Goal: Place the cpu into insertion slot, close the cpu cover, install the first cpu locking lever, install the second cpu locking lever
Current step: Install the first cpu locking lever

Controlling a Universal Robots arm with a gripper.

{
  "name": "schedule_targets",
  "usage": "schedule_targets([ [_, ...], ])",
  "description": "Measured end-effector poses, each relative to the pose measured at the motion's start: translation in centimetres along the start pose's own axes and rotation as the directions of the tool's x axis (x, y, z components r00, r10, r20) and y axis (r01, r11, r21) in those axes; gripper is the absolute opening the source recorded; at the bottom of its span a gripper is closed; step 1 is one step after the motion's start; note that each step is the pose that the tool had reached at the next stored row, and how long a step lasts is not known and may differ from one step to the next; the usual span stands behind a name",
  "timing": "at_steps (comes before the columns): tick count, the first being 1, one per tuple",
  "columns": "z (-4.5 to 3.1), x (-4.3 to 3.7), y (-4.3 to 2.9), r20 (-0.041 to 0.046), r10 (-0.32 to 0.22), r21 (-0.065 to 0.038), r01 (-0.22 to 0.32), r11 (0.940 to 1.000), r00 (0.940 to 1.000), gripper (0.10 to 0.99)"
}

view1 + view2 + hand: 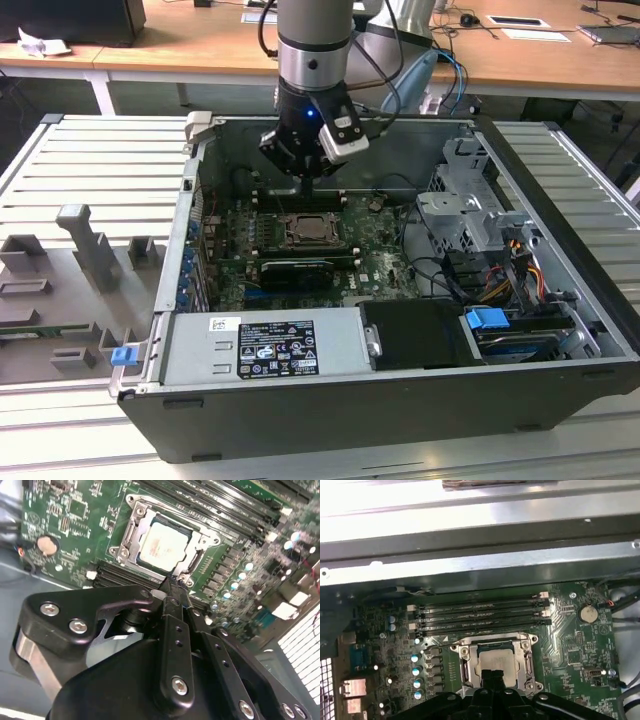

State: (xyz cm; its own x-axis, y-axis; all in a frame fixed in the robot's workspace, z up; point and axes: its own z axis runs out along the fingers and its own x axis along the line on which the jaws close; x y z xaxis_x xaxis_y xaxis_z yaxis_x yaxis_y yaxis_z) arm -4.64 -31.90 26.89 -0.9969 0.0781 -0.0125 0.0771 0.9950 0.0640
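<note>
**Inspector:** Where is the cpu point(164, 546) found?

**Assistant:** It is seated flat in the insertion slot point(495, 646), pale top upward. The cpu cover point(131, 539) is laid down around it, and the chip is seen through the cut-out. It is judged to be held in place by that plate.

**Inspector:** And the gripper point(173, 586)?

**Assistant:** It is poised just above one edge of the socket. The fingers are brought together and nothing is held between them.

**Inspector:** Room for movement?

**Assistant:** The memory slots point(480, 615) are set just beside one socket edge, and the case wall point(470, 565) is found beyond them. Low green board point(575, 645) is noted on the other sides. Whether the levers are latched cannot be told.
</note>
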Motion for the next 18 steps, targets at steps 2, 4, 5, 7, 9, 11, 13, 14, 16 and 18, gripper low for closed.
schedule_targets([
  [2,0.01,0.0,0.0,-0.0026,-0.041,-0.001,0.041,0.9991,0.9991,0.106],
  [4,0.01,0.0,0.0,-0.0073,-0.116,-0.002,0.116,0.9933,0.9932,0.106],
  [5,0.01,0.0,0.0,-0.0081,-0.13,-0.002,0.13,0.9916,0.9915,0.106],
  [7,0.02,0.06,0.0,-0.0087,-0.139,-0.002,0.139,0.9903,0.9903,0.106],
  [9,0.02,0.32,-0.02,-0.0087,-0.14,-0.002,0.14,0.9902,0.9901,0.106],
  [11,0.0,0.85,-0.06,-0.0087,-0.14,-0.002,0.14,0.9902,0.9901,0.106],
  [13,0.01,1.24,-0.07,-0.0086,-0.14,-0.002,0.14,0.9902,0.9901,0.106],
  [14,0.0,1.42,-0.09,-0.0086,-0.14,-0.002,0.14,0.9902,0.9901,0.106],
  [16,-0.01,1.68,-0.11,-0.0086,-0.14,-0.002,0.14,0.9902,0.9902,0.106],
  [18,-0.01,2.06,-0.14,-0.0082,-0.14,-0.002,0.14,0.9902,0.9902,0.106],
])
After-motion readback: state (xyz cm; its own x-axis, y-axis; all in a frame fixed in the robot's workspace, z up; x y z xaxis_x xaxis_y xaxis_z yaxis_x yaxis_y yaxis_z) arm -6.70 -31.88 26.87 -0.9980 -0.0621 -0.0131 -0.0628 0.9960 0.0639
